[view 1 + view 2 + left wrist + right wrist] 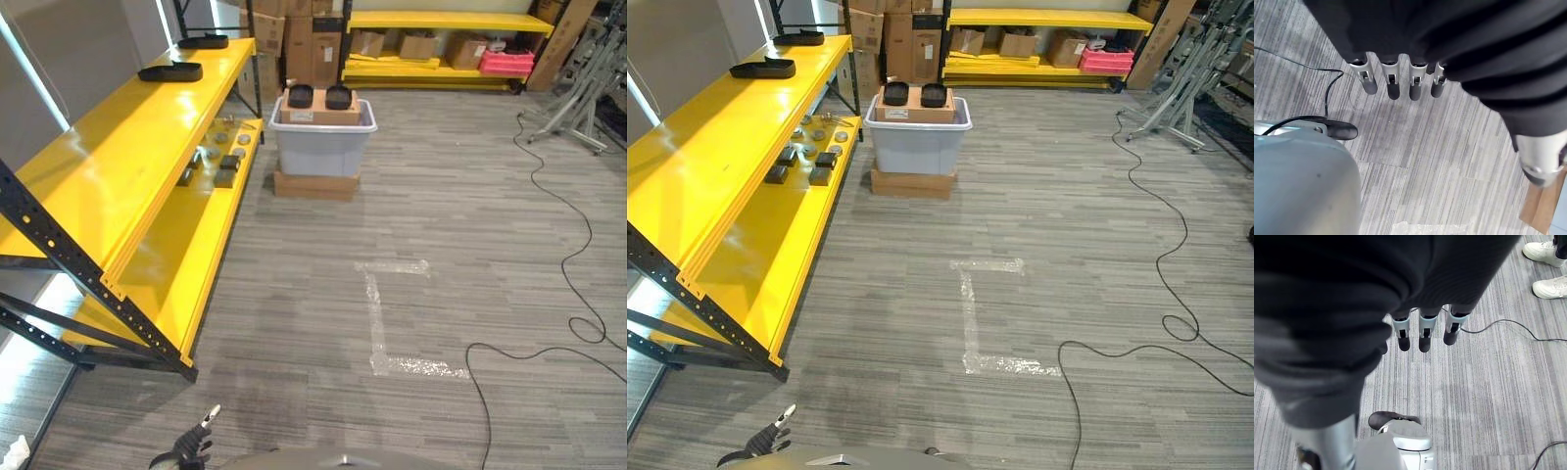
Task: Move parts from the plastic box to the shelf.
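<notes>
Parts (pixel 319 96): two black moulded pieces, seen resting on a brown carton (pixel 321 110) set inside the grey plastic box (pixel 321 145), which stands on a flat cardboard base on the carpet, well ahead of the robot.
Shelf (pixel 127 147): yellow, along the robot's left; two black trays (pixel 170 71) are noted on its top level, several small dark and silver items (pixel 217 162) on the lower level.
Left hand (pixel 1396 81): fingers hanging straight, nothing held, above bare carpet.
Right hand (pixel 1422 333): fingers likewise straight and empty; a person's white shoes (pixel 1547 267) are seen nearby.
Step judged: approach, no part yet taken. Next move calls for walking up to the box until the parts can be reached, then lowering a hand onto one.
</notes>
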